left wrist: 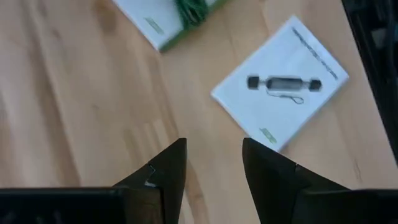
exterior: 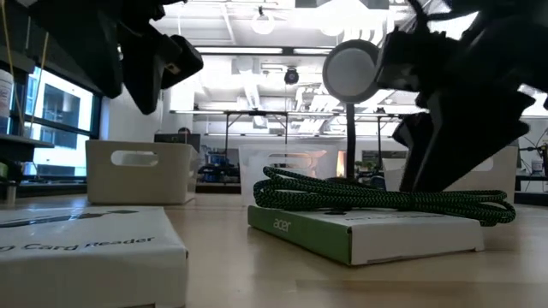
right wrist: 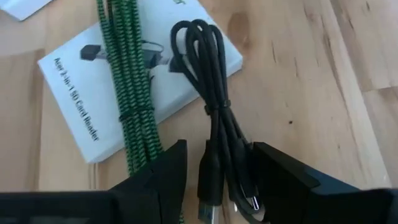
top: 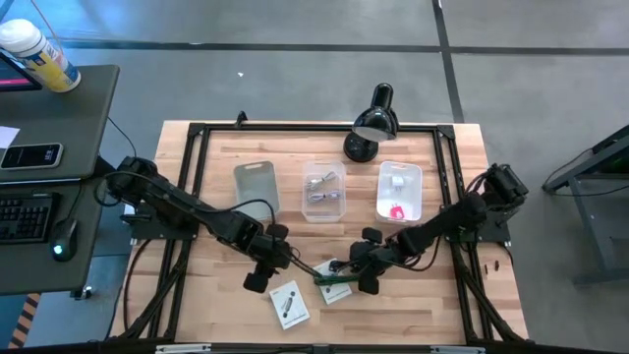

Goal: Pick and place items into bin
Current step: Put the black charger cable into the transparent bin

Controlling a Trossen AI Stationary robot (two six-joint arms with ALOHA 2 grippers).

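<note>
left end effector point(left wrist: 214, 171) is held apart over bare desk point(left wrist: 81, 106) beside the white card point(left wrist: 283, 81); right end effector point(right wrist: 217, 180) is spread around the black cable point(right wrist: 208, 93).

Your arms: both matte black, jointed, thin black cables looped alongside.
Your left pincer point(left wrist: 211, 177): two dark wedge-shaped fingers point(left wrist: 163, 177).

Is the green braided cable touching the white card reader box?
Touching. In the right wrist view the green braided cable lies across the white card reader box; the low view shows it resting on top.
</note>
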